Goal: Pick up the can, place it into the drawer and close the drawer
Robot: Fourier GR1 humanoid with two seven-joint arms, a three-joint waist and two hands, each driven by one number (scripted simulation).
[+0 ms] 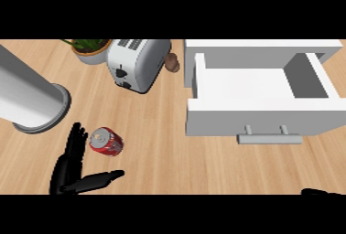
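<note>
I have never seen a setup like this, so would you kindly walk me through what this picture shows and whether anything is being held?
This is a view from a humanoid robot's head, looking steeply down at a wooden counter. The black shape at lower left is its left hand, fingers straight and open beside a red can, not holding it. Only a sliver of the right hand shows at the lower right edge. The white box is an open drawer, with nothing visible inside it. Behind stand a toaster, a potted plant and a grey cylinder. Nothing is held yet.
</note>
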